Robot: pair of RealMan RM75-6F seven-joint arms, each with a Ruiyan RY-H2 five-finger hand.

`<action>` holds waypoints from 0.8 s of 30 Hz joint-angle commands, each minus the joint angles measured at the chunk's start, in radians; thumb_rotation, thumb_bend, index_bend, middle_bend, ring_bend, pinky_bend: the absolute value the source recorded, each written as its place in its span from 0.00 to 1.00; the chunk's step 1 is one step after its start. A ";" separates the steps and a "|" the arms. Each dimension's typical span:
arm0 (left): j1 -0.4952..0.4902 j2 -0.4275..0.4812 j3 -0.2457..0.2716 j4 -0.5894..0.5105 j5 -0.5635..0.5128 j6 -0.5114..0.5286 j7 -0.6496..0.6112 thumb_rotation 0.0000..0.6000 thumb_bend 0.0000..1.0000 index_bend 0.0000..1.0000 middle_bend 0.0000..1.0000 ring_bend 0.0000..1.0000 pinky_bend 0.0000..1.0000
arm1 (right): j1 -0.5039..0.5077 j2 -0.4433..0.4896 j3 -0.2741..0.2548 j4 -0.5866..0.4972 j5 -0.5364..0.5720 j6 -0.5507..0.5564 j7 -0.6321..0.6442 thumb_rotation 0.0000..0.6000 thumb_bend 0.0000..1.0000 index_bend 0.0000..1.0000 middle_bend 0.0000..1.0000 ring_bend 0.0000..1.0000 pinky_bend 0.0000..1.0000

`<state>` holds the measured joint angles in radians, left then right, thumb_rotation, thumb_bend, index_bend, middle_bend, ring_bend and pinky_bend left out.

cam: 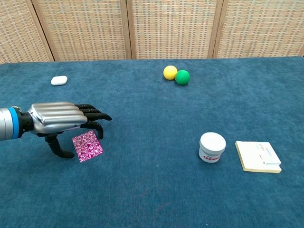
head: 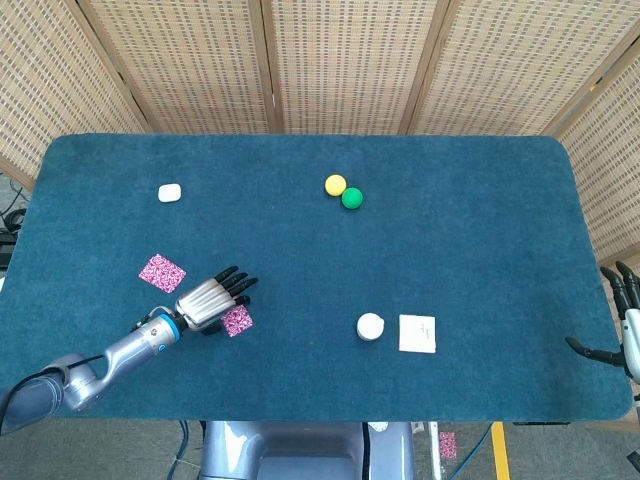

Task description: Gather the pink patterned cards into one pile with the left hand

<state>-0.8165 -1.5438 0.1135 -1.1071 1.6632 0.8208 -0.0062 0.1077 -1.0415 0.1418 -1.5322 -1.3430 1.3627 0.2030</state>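
Note:
Two pink patterned cards lie on the blue table. One card (head: 161, 272) sits at the left in the head view; the chest view does not show it. The other card (head: 237, 320) (cam: 87, 146) lies flat just below my left hand (head: 213, 299) (cam: 64, 119). That hand hovers over the card's upper left edge, fingers spread and pointing right, thumb reaching down beside the card. It holds nothing. My right hand (head: 622, 318) shows at the table's right edge in the head view, fingers apart and empty.
A yellow ball (head: 335, 185) (cam: 170, 72) and a green ball (head: 352, 198) (cam: 182, 77) touch at the back centre. A white jar (head: 370, 326) (cam: 212, 147) and a notepad (head: 417, 333) (cam: 258, 156) stand at front right. A white pebble-like object (head: 170, 193) (cam: 59, 80) lies back left.

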 commanded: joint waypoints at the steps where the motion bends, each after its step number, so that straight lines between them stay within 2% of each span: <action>1: -0.001 -0.004 -0.004 -0.004 -0.008 -0.006 0.008 1.00 0.25 0.31 0.00 0.00 0.00 | 0.000 0.000 0.000 0.000 0.000 0.000 0.001 1.00 0.00 0.00 0.00 0.00 0.00; 4: 0.000 -0.007 -0.008 -0.006 -0.017 -0.007 0.020 1.00 0.26 0.40 0.00 0.00 0.00 | -0.001 0.000 0.001 0.001 0.000 0.001 0.003 1.00 0.00 0.00 0.00 0.00 0.00; 8: 0.006 -0.009 -0.012 -0.008 -0.028 -0.002 0.026 1.00 0.26 0.60 0.00 0.00 0.00 | -0.001 0.002 0.001 0.002 0.001 0.000 0.008 1.00 0.00 0.00 0.00 0.00 0.00; 17: 0.017 -0.007 -0.021 -0.001 -0.047 0.012 0.030 1.00 0.28 0.72 0.00 0.00 0.00 | -0.001 0.001 -0.001 0.000 -0.003 0.001 0.003 1.00 0.00 0.00 0.00 0.00 0.00; 24: 0.019 -0.007 -0.031 0.007 -0.058 0.019 0.031 1.00 0.28 0.73 0.00 0.00 0.00 | 0.000 0.000 0.000 0.000 -0.001 0.000 0.002 1.00 0.00 0.00 0.00 0.00 0.00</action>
<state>-0.7972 -1.5505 0.0832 -1.1000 1.6056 0.8396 0.0250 0.1075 -1.0410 0.1414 -1.5323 -1.3445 1.3627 0.2048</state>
